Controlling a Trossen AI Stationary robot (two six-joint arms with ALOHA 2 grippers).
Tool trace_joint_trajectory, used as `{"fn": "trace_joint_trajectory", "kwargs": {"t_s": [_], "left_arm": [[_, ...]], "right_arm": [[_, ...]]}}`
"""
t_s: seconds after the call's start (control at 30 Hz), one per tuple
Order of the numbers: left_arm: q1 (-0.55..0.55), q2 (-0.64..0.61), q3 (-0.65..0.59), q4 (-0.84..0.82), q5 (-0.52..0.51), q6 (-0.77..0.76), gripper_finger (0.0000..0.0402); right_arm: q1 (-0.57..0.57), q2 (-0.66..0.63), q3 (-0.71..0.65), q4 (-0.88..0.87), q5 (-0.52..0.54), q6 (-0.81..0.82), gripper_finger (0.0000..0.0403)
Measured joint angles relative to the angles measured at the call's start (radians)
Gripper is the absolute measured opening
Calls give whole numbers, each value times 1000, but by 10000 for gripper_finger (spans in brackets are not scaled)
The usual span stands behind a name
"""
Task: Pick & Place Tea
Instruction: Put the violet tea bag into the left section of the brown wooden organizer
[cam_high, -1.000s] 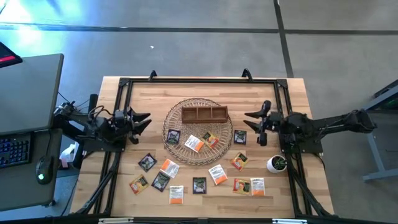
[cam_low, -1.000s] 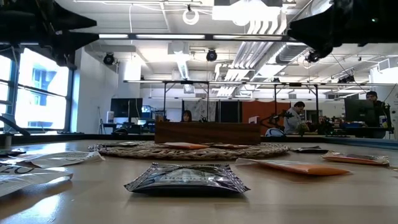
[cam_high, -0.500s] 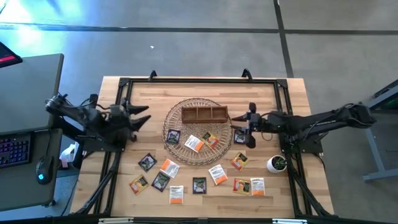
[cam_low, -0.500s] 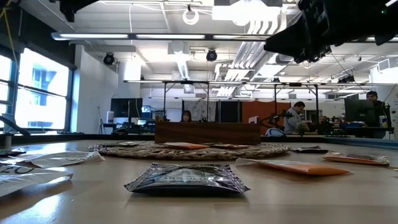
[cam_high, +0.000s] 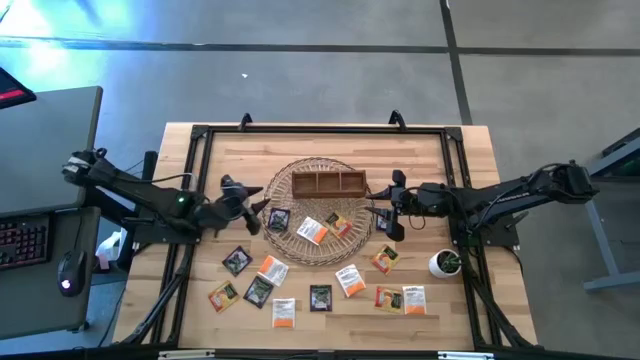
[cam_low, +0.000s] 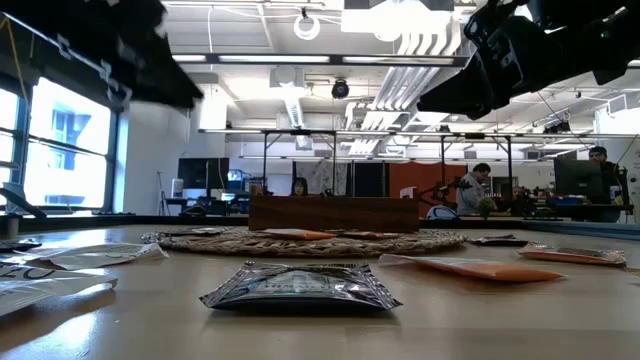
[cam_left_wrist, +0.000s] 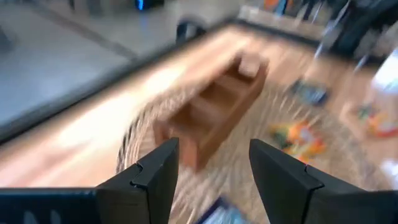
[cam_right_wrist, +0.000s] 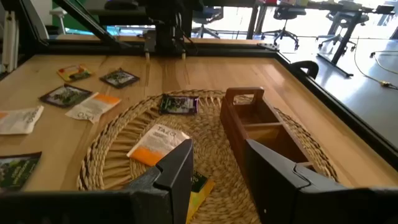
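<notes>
Several tea sachets lie flat: three on the round wicker basket (cam_high: 317, 212), among them a black one (cam_high: 278, 220) and an orange-white one (cam_right_wrist: 159, 140), the others on the table near its front edge. The brown compartment tray (cam_high: 328, 184) stands on the basket's far part. My left gripper (cam_high: 258, 200) hovers open at the basket's left rim, and in the left wrist view (cam_left_wrist: 214, 168) nothing is between its fingers. My right gripper (cam_high: 378, 208) hovers open at the basket's right rim, with nothing between its fingers in the right wrist view (cam_right_wrist: 217, 168).
A small white cup with a plant (cam_high: 445, 263) stands at the right, near the right arm's base. A black frame (cam_high: 320, 128) runs round the table's edges. A desk with a keyboard (cam_high: 25, 240) stands left of the table. People sit far off in the room (cam_low: 476, 188).
My left gripper has swung from beside its base toward the table's right, up to the basket's left rim, turning as it went. My right gripper has reached toward the table's left, up to the basket's right rim, sinking slightly. No sachet has moved.
</notes>
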Motion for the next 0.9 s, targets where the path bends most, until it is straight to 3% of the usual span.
{"fn": "trace_joint_trajectory", "kwargs": {"t_s": [0.23, 0.33, 0.53, 0.9], "left_arm": [[265, 166, 0, 18, 397, 26, 194], [317, 253, 0, 12, 501, 59, 194], [326, 413, 0, 43, 534, 183, 194], [324, 580, 4, 184, 522, 186, 194]], "right_arm": [[2, 24, 0, -3, -9, 103, 138], [3, 42, 0, -6, -45, 133, 138], [3, 92, 0, -8, -83, 136, 138], [3, 131, 0, 0, -83, 135, 138]]}}
